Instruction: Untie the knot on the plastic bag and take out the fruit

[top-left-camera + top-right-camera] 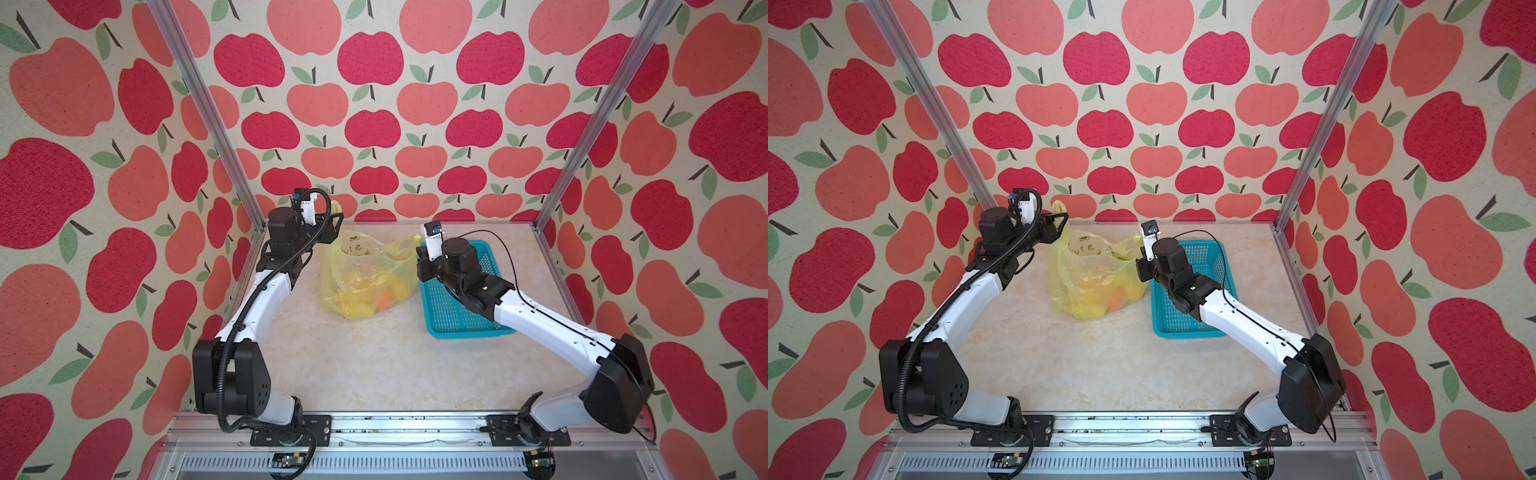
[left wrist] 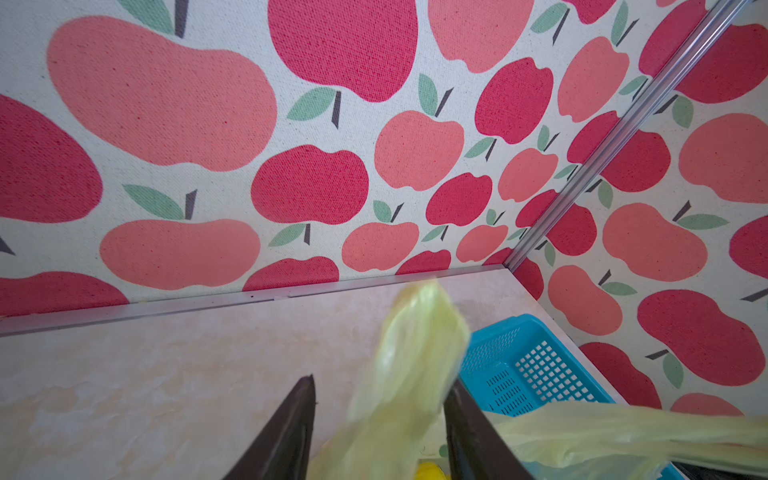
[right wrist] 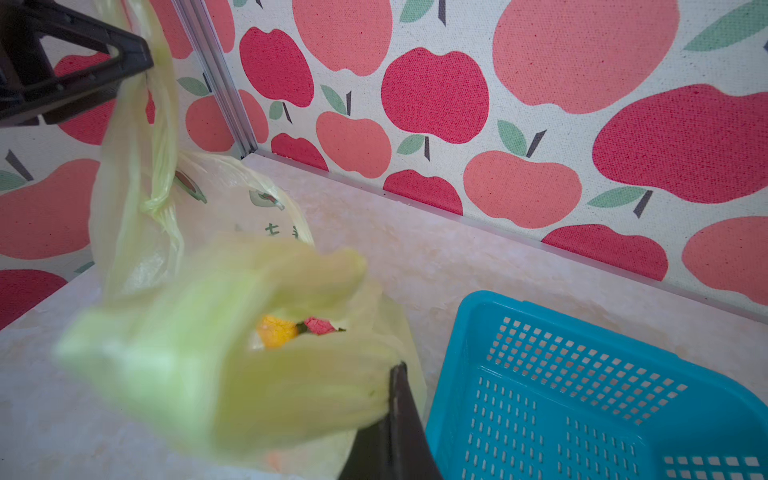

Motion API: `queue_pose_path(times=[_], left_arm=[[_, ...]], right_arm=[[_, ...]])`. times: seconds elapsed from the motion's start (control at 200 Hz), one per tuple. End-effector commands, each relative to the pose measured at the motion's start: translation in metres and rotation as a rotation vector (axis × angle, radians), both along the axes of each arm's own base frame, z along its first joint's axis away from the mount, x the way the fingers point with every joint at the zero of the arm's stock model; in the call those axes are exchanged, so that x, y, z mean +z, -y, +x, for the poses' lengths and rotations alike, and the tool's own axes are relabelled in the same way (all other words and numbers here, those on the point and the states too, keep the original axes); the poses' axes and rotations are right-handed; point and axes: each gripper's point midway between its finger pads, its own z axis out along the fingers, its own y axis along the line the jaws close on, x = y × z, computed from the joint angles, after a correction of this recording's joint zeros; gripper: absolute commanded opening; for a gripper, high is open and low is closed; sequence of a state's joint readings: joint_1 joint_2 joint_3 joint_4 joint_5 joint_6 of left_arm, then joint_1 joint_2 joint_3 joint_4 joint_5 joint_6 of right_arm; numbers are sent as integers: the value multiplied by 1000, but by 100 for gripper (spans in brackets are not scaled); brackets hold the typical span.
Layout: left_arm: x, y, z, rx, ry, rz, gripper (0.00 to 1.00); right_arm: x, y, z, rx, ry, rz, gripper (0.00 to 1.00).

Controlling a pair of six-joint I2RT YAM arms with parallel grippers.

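Observation:
The yellow-green plastic bag (image 1: pixel 361 270) (image 1: pixel 1088 266) sits at the back of the table, its mouth spread. Yellow and orange fruit (image 1: pixel 386 300) (image 3: pixel 276 330) shows inside it. No tied knot is in view: the two handle loops stand apart. My left gripper (image 1: pixel 337 220) (image 2: pixel 381 379) is raised by the back wall, its jaws apart, with one loop (image 2: pixel 415 353) hanging loose and blurred between them. My right gripper (image 1: pixel 419 251) (image 3: pixel 399 368) is shut on the other loop (image 3: pixel 232 357) at the bag's right side, beside the basket.
A turquoise perforated basket (image 1: pixel 457 324) (image 3: pixel 582 395) stands right of the bag, partly under my right arm. Apple-print walls and metal corner posts (image 1: pixel 561 199) close in the back and sides. Bare marbled tabletop (image 1: pixel 374 365) lies in front of the bag.

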State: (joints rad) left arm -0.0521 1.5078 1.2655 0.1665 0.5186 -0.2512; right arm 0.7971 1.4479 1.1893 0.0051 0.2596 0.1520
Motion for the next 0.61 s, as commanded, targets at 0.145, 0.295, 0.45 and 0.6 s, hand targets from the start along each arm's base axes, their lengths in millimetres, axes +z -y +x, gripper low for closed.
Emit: queue_pose_path(times=[0.145,0.295,0.45,0.6], left_arm=[[15,-7,-23,62,26,17,90],[1,-1,-48,66,30,70,97],[-12,3,-63,62,-11,92,100],[-10,41,-80,23,26,143,95]], right_arm=[[30,-12,-11,49,39,72,0],[26,-14,-16,59,33,73,0],[25,-14,-18,58,31,66,0],[28,-13,-20,60,40,74,0]])
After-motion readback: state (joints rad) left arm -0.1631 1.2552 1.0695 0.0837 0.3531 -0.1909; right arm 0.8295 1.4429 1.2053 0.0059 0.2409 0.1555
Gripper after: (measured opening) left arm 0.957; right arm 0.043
